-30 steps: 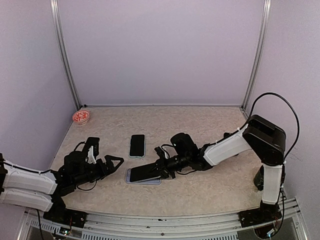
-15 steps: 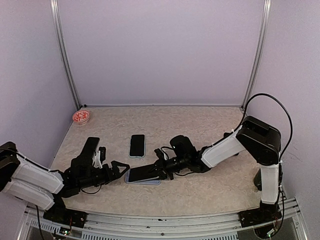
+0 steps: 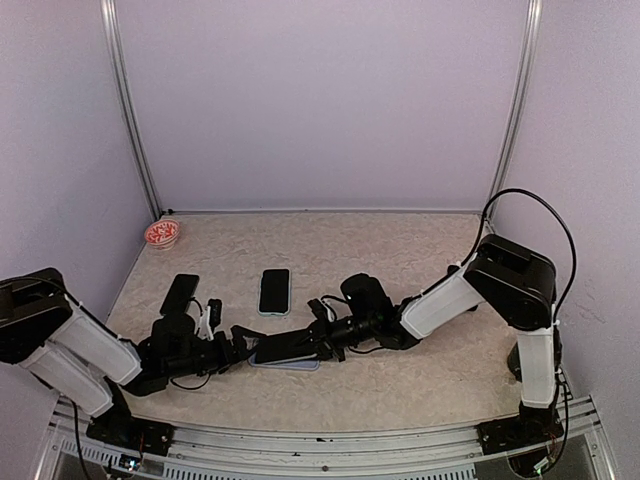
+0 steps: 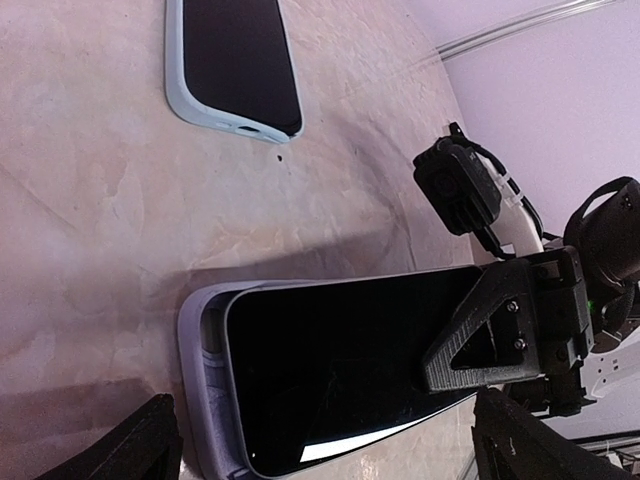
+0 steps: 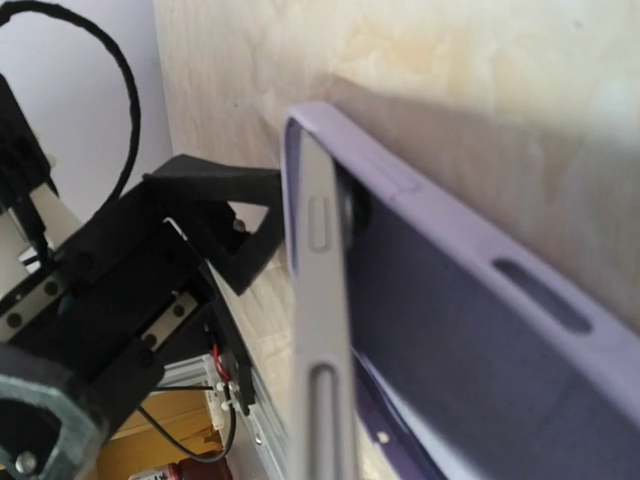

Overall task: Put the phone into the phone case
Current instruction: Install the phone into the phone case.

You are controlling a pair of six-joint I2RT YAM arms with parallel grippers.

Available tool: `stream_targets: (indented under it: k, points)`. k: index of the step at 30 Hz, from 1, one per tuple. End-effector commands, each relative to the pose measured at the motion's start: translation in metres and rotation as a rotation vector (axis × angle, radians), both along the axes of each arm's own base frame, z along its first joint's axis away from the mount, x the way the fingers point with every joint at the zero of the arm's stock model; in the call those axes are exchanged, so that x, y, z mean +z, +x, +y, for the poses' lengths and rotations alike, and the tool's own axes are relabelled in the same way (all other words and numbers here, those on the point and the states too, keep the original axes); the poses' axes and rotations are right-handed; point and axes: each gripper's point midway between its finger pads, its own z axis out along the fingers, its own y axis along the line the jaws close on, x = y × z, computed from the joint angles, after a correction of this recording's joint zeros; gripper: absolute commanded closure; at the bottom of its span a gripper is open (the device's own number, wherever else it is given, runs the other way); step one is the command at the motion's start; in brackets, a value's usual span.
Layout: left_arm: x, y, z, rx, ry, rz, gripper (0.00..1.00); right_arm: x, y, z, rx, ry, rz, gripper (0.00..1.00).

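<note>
Top external view: the right gripper (image 3: 322, 340) is pinching shut on the phone (image 3: 292, 346), holding it tilted over the phone case (image 3: 262, 356). The left gripper (image 3: 245, 346) is hovering at the case's far end from the right gripper, spread wide and gripping nothing. Left wrist view: the phone's free end is sitting inside the case's rim. Right wrist view: the phone's edge is angling up from the case's floor.

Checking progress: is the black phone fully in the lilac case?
Partly in: one end of the black phone sits in the lilac case, the other tilts up in the right hand.
</note>
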Motion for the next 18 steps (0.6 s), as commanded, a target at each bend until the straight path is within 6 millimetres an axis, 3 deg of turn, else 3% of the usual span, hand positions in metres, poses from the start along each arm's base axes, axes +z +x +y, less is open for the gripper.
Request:
stream_targets:
  k: [1, 7, 18]
  points:
    - [0.01, -0.001, -0.016, -0.047, -0.04, -0.012, 0.01, -0.019, -0.004, -0.001, -0.006, -0.033, 0.032, 1.0]
    - [0.011, -0.003, -0.029, -0.089, -0.05, -0.009, 0.01, -0.02, -0.002, 0.003, -0.003, -0.028, 0.029, 1.0]
    - [0.01, -0.006, -0.036, -0.115, -0.05, -0.006, 0.01, -0.023, -0.005, 0.015, 0.059, 0.017, 0.034, 1.0]
